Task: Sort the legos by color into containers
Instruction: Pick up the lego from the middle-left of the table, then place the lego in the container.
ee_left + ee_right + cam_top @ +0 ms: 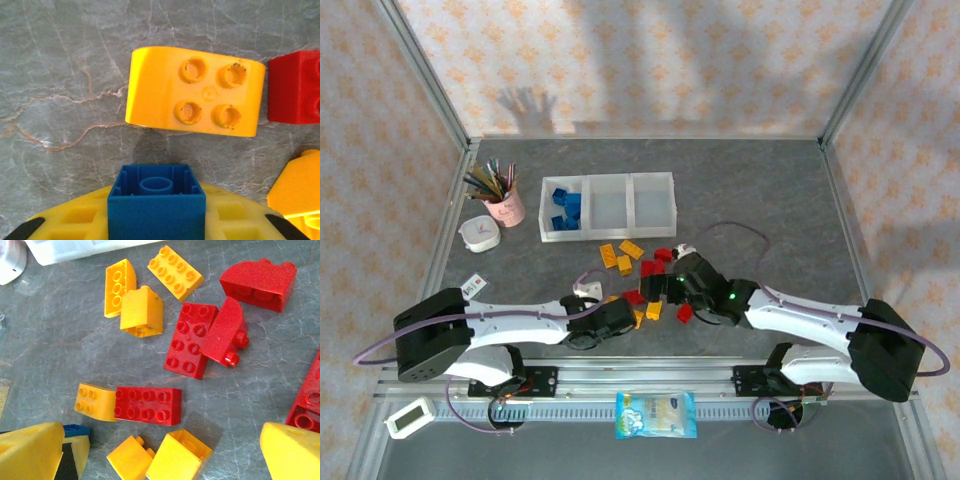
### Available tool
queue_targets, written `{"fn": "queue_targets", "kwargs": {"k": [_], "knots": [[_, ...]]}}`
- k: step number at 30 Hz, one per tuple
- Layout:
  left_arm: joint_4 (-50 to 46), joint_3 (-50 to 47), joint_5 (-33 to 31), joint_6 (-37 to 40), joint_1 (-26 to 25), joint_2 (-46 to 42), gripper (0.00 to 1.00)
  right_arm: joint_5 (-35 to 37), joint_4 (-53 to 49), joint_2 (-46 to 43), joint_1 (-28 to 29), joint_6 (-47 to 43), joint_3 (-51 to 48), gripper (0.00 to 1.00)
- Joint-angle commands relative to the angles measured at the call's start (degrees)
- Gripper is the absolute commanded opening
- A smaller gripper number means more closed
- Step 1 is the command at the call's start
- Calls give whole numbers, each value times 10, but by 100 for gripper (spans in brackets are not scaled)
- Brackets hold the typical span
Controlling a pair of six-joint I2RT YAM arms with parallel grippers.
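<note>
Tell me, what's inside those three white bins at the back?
In the containers, the left compartment holds several blue bricks. The middle and right ones show bare floors. The cloudy front wall could hide something small tucked against it.

The bins (pixel 607 205) stand in a row at mid-table, with some bricks (pixel 565 208) in the leftmost one. The cup (pixel 505 205) stands left of them, and the dish (pixel 480 234) just before it. Loose bricks (pixel 625 262) lie scattered before the bins. One brick (pixel 156 202) sits between the left gripper's (pixel 156 225) fingers. A packet (pixel 656 414) lies at the near edge.
</note>
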Motion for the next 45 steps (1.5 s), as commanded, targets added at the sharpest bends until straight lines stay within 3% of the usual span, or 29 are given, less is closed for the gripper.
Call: {"fn": "queue_targets", "kwargs": {"k": [1, 5, 10, 14, 17, 23, 28, 34, 40, 45], "knots": [[-61, 24, -54, 4, 3, -39, 31, 6, 3, 8, -3, -4, 35, 100], [-122, 74, -105, 48, 44, -77, 31, 14, -8, 27, -22, 3, 67, 100], [-99, 132, -144, 172, 155, -99, 31, -7, 10, 66, -53, -6, 104, 100], [-63, 183, -149, 271, 246, -67, 31, -10, 9, 106, -61, -22, 150, 100], [-22, 208, -109, 329, 319, -25, 31, -5, 13, 128, -64, -30, 174, 100], [28, 267, -102, 388, 402, 73, 31, -12, 21, 165, -77, -24, 196, 100], [79, 301, -85, 412, 447, 156, 32, -15, 29, 181, -81, -27, 204, 100], [69, 366, -85, 434, 480, 246, 38, -7, 21, 190, -82, -40, 213, 100], [68, 377, -86, 450, 484, 254, 50, 7, -1, 191, -82, -53, 220, 100], [42, 389, -76, 451, 486, 242, 54, 17, -32, 193, -82, -69, 238, 100]]}}
